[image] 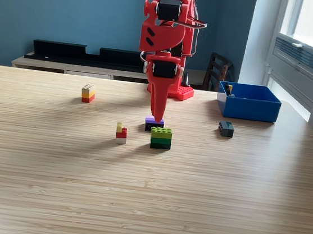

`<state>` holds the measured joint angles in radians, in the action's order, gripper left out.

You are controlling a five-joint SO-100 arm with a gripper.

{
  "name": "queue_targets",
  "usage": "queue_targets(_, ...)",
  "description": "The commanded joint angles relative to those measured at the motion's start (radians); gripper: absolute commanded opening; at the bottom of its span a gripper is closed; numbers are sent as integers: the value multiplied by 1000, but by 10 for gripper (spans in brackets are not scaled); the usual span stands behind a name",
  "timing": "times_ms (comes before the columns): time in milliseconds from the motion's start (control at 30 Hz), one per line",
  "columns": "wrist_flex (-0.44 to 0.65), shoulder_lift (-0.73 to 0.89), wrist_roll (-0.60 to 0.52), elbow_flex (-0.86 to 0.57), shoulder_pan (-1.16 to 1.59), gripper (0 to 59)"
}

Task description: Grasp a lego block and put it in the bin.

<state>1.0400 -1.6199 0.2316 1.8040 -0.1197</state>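
- While the gripper (157,117) hangs tip-down over the purple block (154,124), step in hand reads as approach/pre-grasp; nothing lifted yet.
- Claw state: cannot tell. Fingers seen edge-on as one red taper; no gap visible, and contact w/ block not confirmable.
- Purple block: low, flat, purple top over dark base, studded. Sits at table (146,206) centre, just at 11 o'clock of the green block (161,138).
- Green block: two-tone, lime over dark green, squarish, studded top. Near enough to purple block to crowd a finger on that side.
- Bin (248,102): bright blue plastic, low walls, open top, at approx. 2 o'clock from the gripper, well apart. Small yellowish item visible inside at its far corner; id unclear.
- Other pcs: red/yellow/white block (121,133) at 8 o'clock of gripper; yellow/orange/red block (88,93) at 10 o'clock, well apart; dark grey block (226,128) at 3 o'clock, near bin.
- Table: pale wood, fine straight grain, matte, flat.
- Arm: red printed plastic, hard, ribbed.
- Next move, est.: straddle purple block, close on its sides, lift straight up clear of green block, swing toward 2 o'clock, release over bin.
- Risk, est.: smooth hard plastic and low profile = thin grip margin; an off-centre close could nudge the green block.
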Motion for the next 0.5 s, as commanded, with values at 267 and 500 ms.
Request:
queue_targets(267, -6, 112, -38, -192, 3, 232)
queue_targets(500, -8, 258, -57, -253, 6, 222)
